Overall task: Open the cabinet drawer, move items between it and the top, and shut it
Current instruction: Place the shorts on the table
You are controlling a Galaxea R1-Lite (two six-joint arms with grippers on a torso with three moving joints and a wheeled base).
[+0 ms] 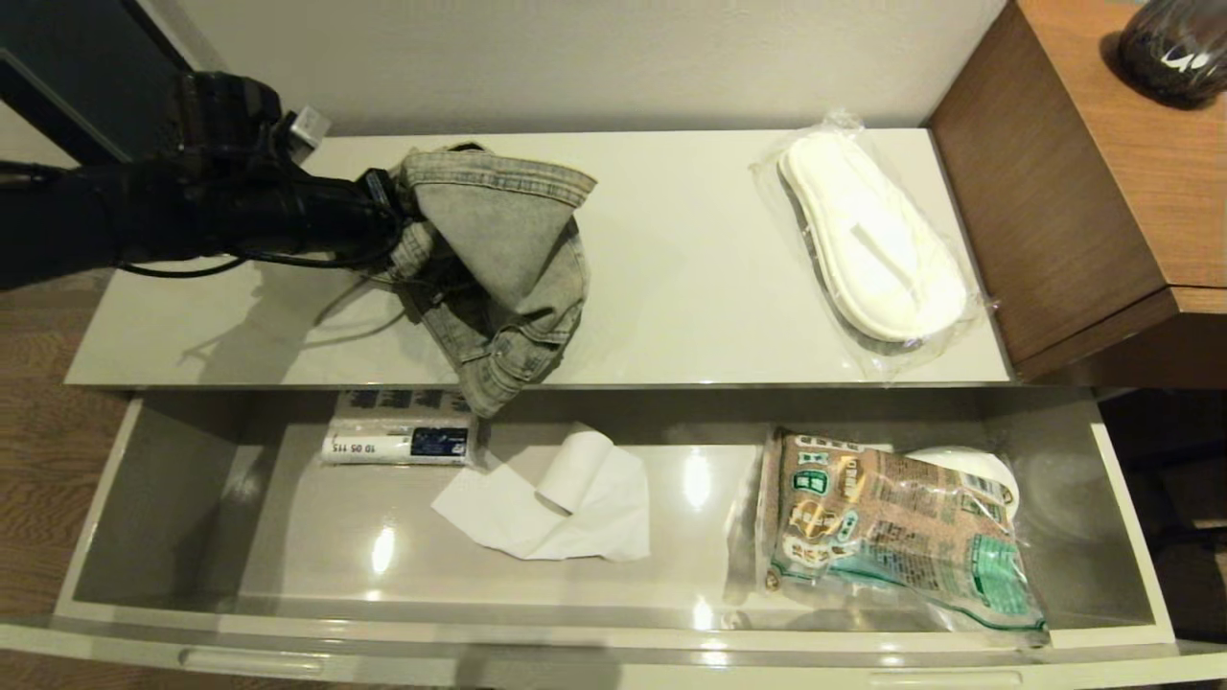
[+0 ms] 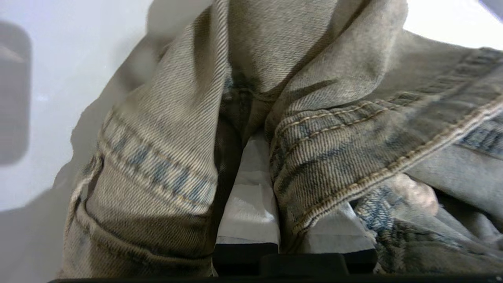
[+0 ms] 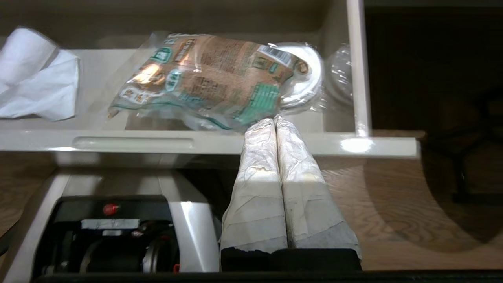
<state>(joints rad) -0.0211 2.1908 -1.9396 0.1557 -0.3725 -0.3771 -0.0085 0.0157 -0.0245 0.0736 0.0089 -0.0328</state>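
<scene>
The cabinet drawer stands pulled out wide below the top. My left gripper reaches in from the left over the top and is shut on the faded denim garment. A stitched fold of the garment is pinched between the taped fingers. The bunched garment hangs down, and its lower end reaches past the top's front edge. The plastic-wrapped white slippers lie at the right end of the top. My right gripper is parked low in front of the drawer front, shut and empty.
In the drawer lie a blue-and-white paper pack, a crumpled white tissue and a brown-and-green food packet over a round white lid. A wood-grain desk borders the top on the right.
</scene>
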